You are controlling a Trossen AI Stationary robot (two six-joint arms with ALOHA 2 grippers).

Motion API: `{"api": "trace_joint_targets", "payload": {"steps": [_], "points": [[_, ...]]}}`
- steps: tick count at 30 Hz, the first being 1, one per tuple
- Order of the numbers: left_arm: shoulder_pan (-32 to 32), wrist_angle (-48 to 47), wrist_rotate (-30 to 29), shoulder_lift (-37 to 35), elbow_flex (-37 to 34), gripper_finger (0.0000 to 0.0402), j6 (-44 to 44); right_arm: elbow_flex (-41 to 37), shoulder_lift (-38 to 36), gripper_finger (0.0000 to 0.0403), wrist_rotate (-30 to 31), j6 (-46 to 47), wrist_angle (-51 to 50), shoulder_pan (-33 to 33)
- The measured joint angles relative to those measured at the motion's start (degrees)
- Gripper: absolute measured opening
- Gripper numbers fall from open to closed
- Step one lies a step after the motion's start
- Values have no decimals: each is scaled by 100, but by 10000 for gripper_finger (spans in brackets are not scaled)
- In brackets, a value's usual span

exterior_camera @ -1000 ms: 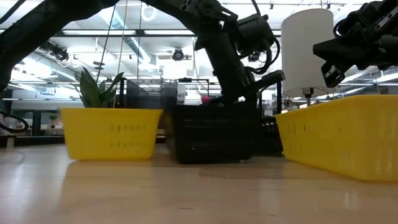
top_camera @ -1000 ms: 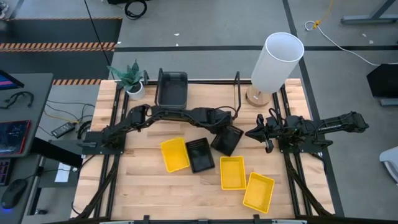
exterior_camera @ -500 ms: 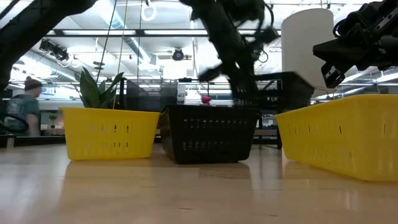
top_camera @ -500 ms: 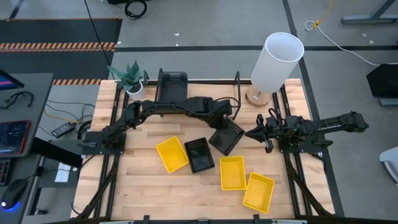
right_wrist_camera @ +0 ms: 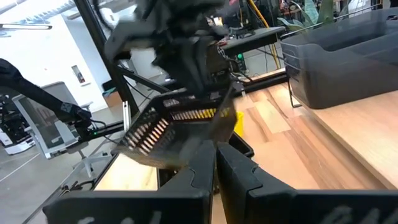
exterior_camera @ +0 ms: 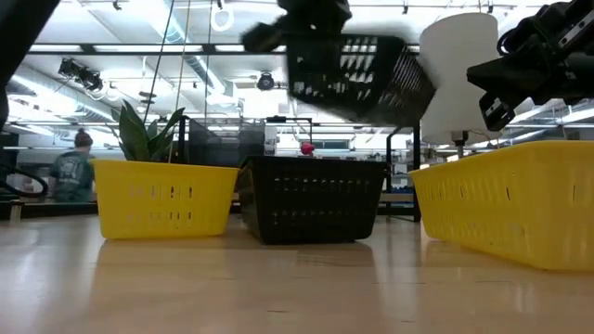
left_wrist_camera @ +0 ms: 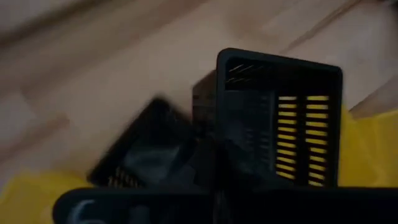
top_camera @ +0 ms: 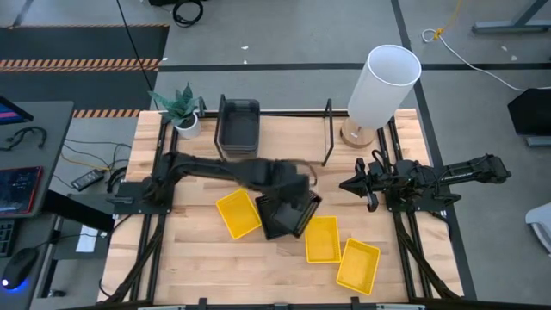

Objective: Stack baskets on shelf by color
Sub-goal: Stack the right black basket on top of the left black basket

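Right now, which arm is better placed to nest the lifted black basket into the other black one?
Left: its gripper holds the black basket above the other; the right gripper waits aside.

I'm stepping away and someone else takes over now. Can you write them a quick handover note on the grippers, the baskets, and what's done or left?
Left gripper holds a black basket in the air, above the second black basket on the table.
Right gripper waits shut and empty at the right side.
Done: dark grey baskets are stacked on the shelf.
Left: both black baskets and three yellow baskets, all off the shelf.
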Motion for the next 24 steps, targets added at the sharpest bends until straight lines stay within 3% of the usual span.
{"api": "trace_joint_targets", "payload": {"steps": [5, 14, 20, 24], "points": [[-528, -102, -380, -30, -166, 14, -1321, 0, 25, 25, 0, 0, -4, -1], [-1232, -949, -1445, -33, -177, 21, -4655, 0, 25, 25, 0, 0, 0, 1], [-1487, -1635, -1781, 23, -175, 17, -5753, 0, 25, 25, 0, 0, -4, -1], [-1554, -2045, -1696, 41, -496, 13, -6166, 0, 25, 25, 0, 0, -1, -1]]}}
